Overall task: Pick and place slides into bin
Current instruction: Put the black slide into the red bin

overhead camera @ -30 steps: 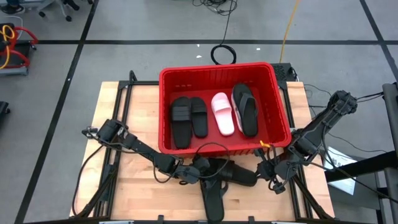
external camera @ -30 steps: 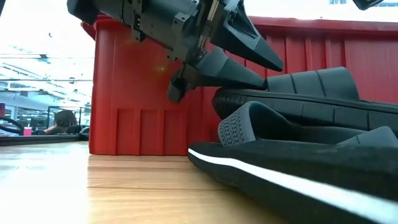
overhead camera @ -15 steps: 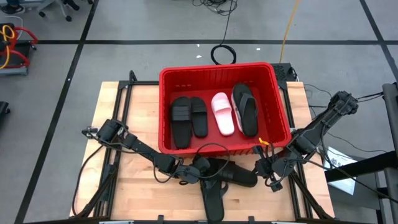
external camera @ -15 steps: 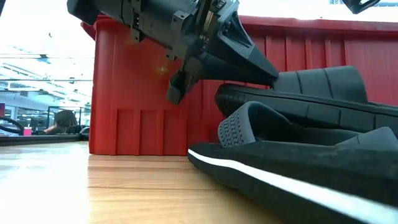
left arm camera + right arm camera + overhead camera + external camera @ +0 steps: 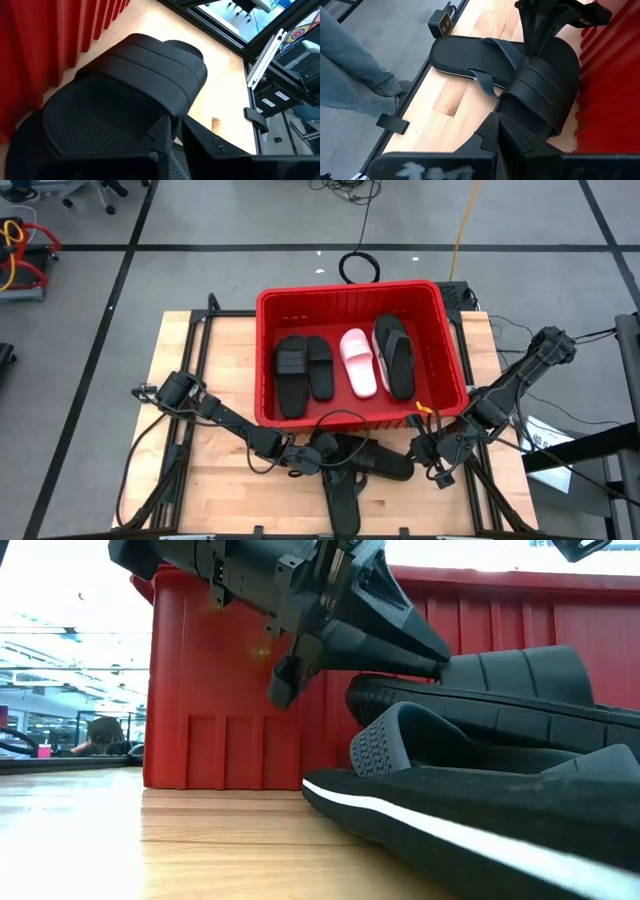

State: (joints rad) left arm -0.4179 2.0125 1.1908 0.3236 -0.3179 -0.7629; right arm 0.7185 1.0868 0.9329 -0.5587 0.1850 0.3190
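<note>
Red bin (image 5: 450,340), upper centre of the high view: we are counting four slides inside, three black and one pale pink (image 5: 357,362).
Below its near wall, lower centre, we are seeing at least two black ones outstanding: a wide-strap slide (image 5: 382,461) and a flip-flop (image 5: 343,502). The left gripper (image 5: 318,459) is pinching down on the wide-strap slide's end, fingers almost together. The right gripper (image 5: 432,468), lower right, is hovering shut, holding nothing.

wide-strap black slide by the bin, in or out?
Out. The slide lies across the flip-flop beside the red bin's outer wall, left gripper at its edge.
</note>
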